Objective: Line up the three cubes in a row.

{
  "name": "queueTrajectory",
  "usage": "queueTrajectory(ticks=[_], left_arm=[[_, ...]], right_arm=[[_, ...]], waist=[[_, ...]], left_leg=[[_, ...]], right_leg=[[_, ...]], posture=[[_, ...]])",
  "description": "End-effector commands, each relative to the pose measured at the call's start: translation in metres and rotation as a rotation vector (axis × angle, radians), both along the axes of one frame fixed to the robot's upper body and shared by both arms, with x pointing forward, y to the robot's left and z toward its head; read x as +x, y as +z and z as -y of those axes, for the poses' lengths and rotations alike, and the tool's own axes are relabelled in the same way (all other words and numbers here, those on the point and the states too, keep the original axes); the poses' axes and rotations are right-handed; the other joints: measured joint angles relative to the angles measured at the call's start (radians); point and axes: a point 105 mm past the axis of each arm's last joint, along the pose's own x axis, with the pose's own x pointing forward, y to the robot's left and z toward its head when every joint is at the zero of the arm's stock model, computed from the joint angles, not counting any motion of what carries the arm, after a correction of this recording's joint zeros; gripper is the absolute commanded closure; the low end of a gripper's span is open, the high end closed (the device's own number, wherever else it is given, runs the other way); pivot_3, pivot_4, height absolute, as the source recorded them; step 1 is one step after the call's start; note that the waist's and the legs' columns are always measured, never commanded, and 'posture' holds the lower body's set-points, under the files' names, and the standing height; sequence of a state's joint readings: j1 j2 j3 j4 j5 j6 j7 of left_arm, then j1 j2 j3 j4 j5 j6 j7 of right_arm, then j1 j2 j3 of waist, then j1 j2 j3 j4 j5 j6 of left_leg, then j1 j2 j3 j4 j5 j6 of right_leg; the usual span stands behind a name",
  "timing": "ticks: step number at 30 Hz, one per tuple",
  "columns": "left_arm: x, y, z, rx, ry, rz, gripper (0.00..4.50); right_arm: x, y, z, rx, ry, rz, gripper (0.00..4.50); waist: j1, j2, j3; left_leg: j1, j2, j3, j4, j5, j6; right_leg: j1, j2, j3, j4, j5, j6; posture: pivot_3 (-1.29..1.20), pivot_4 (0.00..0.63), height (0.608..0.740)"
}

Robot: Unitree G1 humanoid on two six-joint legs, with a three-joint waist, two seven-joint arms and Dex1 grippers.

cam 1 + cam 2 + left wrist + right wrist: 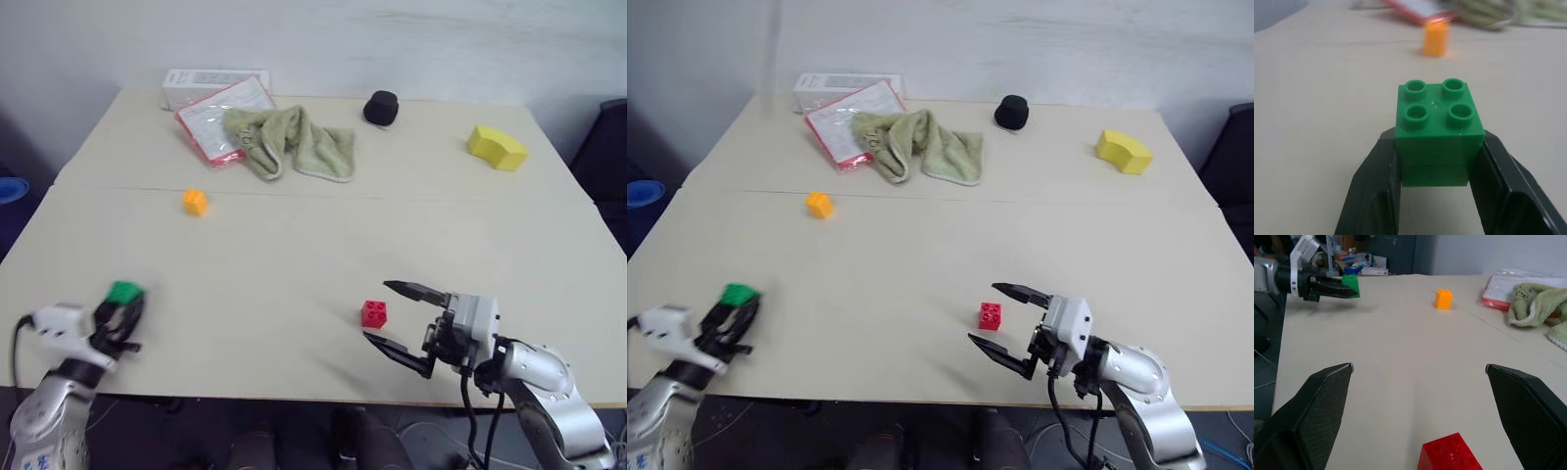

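Left wrist view: left gripper (1434, 161) is clamping the green cube (1439, 128) squarely by its sides, studs up, apparently lifted clear of the table (294, 264). Orange cube (195, 202) is sitting far across the table; red cube (373, 313) is lying just ahead of the right gripper (392, 315), whose jaws are standing wide. Advice: carry green level and set it down in line with the red and orange cubes, releasing only once seated.
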State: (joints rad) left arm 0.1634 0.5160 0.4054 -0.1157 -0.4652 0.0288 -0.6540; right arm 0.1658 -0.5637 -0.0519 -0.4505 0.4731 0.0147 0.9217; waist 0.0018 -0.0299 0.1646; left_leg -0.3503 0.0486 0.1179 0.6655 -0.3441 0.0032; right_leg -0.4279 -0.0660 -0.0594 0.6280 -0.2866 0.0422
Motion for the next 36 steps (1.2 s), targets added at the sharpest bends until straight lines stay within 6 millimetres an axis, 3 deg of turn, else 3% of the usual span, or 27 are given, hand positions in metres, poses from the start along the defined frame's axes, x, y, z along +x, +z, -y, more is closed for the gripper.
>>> queueTrajectory(ticks=[1, 4, 8, 18, 23, 35, 36], left_arm=[[0.002, 0.008, 0.065, 0.161, -0.466, -0.016, 3.0], [0.0, 0.004, 0.079, 0.24, -0.615, -0.035, 3.0], [0.03, -0.003, 0.145, 0.371, -1.024, -0.037, 3.0], [0.043, -0.033, 0.205, 0.407, -1.195, -0.062, 3.0], [0.053, -0.038, 0.21, 0.424, -1.148, -0.062, 3.0], [0.054, -0.046, 0.195, 0.429, -1.148, -0.144, 3.0], [0.054, -0.046, 0.194, 0.425, -1.148, -0.149, 2.65]], right_arm=[[-0.008, 0.011, 0.011, -0.042, -0.02, 0.06, 0.0], [-0.01, 0.01, 0.014, -0.054, -0.029, 0.053, 0.0], [-0.025, 0.006, 0.034, -0.094, -0.121, 0.021, 0.0], [-0.04, 0.001, 0.037, -0.076, -0.239, 0.005, 0.0], [-0.041, 0.0, 0.035, -0.069, -0.254, 0.005, 0.0], [-0.045, -0.009, 0.047, -0.077, -0.261, -0.032, 0.0], [-0.045, -0.01, 0.048, -0.078, -0.259, -0.036, 0.0]], waist=[[0.006, 0.003, -0.001], [-0.014, 0.006, -0.002], [0.015, 0.01, 0.0], [-0.003, 0.007, -0.001], [-0.001, 0.007, -0.001], [-0.004, 0.007, -0.001], [-0.004, 0.007, -0.001]], left_leg=[[0.0, -0.001, 0.0, 0.0, 0.0, 0.0], [0.0, -0.001, 0.001, -0.001, 0.0, 0.001], [-0.001, -0.001, 0.001, 0.001, 0.002, -0.001], [-0.001, -0.001, 0.005, 0.003, 0.003, 0.001], [-0.001, -0.002, 0.003, 0.003, 0.003, 0.003], [0.0, -0.002, 0.003, 0.003, 0.003, 0.003], [0.0, -0.002, 0.003, 0.003, 0.003, 0.003]], right_leg=[[0.0, -0.001, -0.001, 0.0, 0.0, 0.0], [0.0, -0.001, 0.0, 0.0, 0.0, 0.0], [-0.001, 0.004, -0.002, 0.0, 0.0, 0.0], [-0.001, 0.006, 0.004, 0.0, 0.002, 0.003], [0.0, 0.005, 0.004, 0.0, 0.003, 0.005], [0.001, 0.006, 0.004, 0.0, 0.003, 0.005], [0.001, 0.006, 0.004, 0.0, 0.003, 0.005]], posture=[[0.0, 0.15, 0.74], [0.0, 0.15, 0.74], [0.0, 0.15, 0.74], [0.0, 0.15, 0.74], [0.0, 0.15, 0.74], [0.0, 0.15, 0.74], [0.0, 0.15, 0.74]])
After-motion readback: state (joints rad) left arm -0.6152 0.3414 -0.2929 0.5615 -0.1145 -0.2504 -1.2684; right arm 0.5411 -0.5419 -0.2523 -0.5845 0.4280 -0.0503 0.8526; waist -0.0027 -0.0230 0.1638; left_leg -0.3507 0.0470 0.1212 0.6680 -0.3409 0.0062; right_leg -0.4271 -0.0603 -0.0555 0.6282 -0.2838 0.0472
